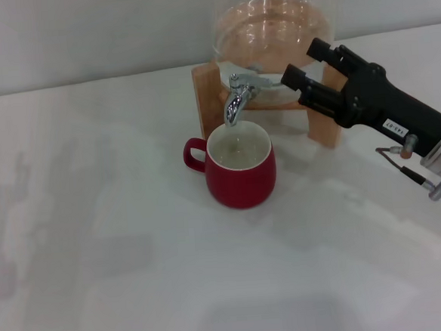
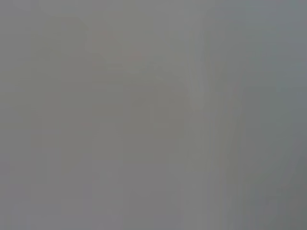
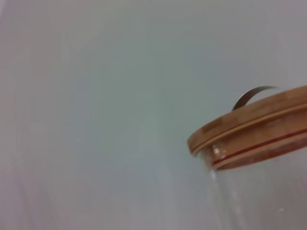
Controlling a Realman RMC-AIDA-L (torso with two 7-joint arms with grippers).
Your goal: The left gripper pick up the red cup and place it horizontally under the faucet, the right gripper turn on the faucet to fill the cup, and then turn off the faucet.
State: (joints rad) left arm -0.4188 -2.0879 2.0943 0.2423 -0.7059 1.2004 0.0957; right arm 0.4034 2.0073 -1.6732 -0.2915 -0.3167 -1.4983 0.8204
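Left gripper: out of sight in every view; its wrist camera gives only a flat grey blur, so nothing can be told of its claw.
White table (image 1: 137,277): bare surface across the near half, and there's the cup standing on it.
Red cup (image 1: 241,166): upright just above centre, handle out at 9 o'clock, white inside showing; a thin stream seems to drop into it, and how full it is stays hard to read.
Faucet (image 1: 238,96): right over the cup's mouth at 12 o'clock, chrome spout curving down, lever on top.
Right gripper (image 1: 310,67): reaching in from 3 o'clock, two flat fingers spread apart, tips just beside the faucet's lever and not clearly touching it; its cuff is cut off by the edge.
Wooden stand (image 1: 325,128): behind the cup, partly hidden by the black fingers.
Glass dispenser (image 1: 271,27): farthest back, top cut off, clear liquid inside.
Wooden lid (image 3: 249,122): seen only from the right wrist, sitting on the glass rim.
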